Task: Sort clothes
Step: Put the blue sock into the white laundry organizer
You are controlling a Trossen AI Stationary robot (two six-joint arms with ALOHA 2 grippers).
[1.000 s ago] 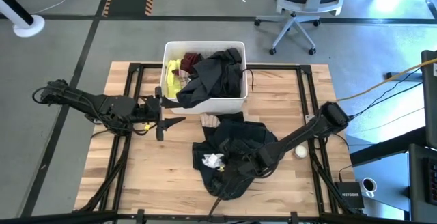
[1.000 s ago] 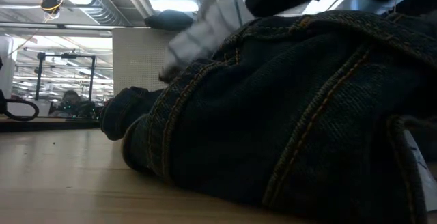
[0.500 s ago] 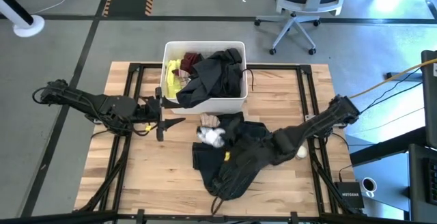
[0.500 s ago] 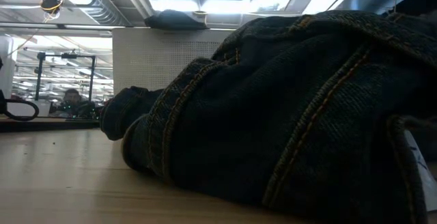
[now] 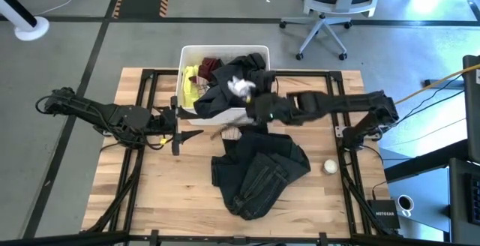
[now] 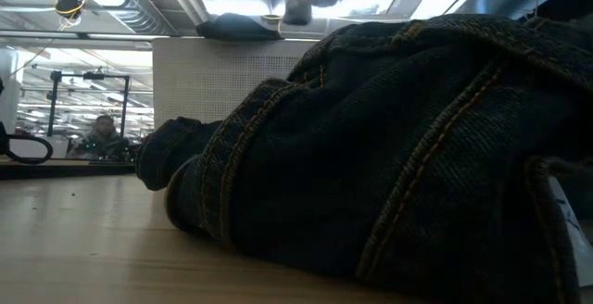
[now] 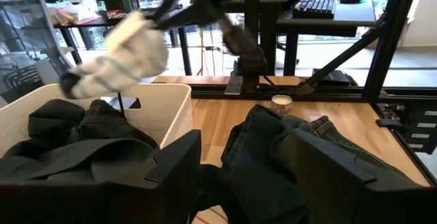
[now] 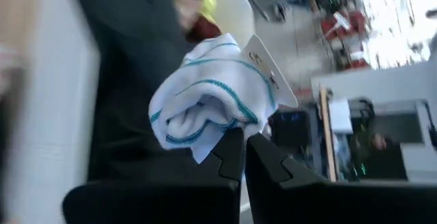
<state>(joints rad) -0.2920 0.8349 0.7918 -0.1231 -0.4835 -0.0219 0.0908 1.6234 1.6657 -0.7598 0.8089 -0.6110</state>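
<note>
Clothes [image 5: 225, 88] heaped in white bin [image 5: 225, 115], sock [image 5: 241, 86] above.

Only readable text: "NETGEAR" on the small black box [image 5: 384, 217] at the table's right front corner in the high view; nothing legible on clothes, bin, arms or the white tag in the right wrist view.
</note>
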